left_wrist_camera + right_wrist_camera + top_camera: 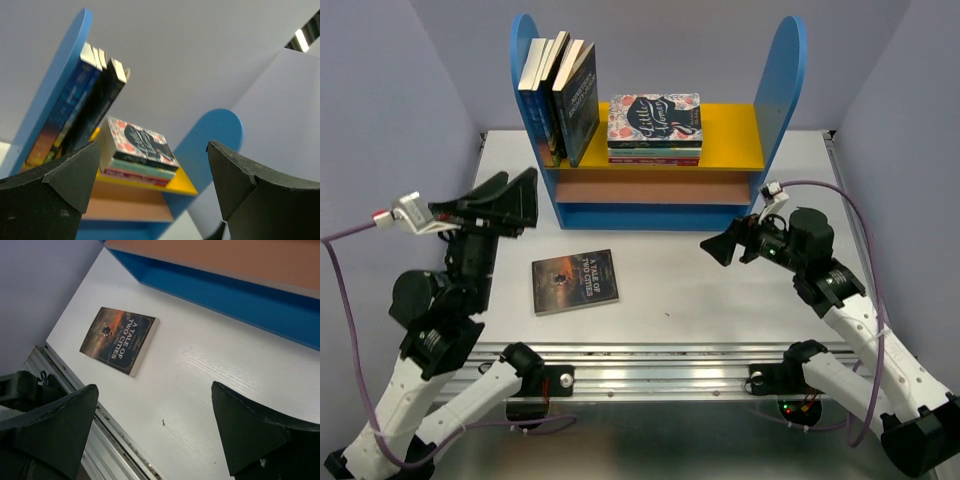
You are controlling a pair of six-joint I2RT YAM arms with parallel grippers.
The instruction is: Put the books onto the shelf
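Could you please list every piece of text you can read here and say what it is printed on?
"A TALE OF TWO CITIES": cover of the book lying on the table.
"Little Women": cover of the floral book.
Upright books: print too small to read.

book (120, 341): "a tale of two cities"

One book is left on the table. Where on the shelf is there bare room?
The yellow board is bare between the floral stack and the right blue panel. The orange board below looks bare in what shows. Crowded: the left end, with leaning books.
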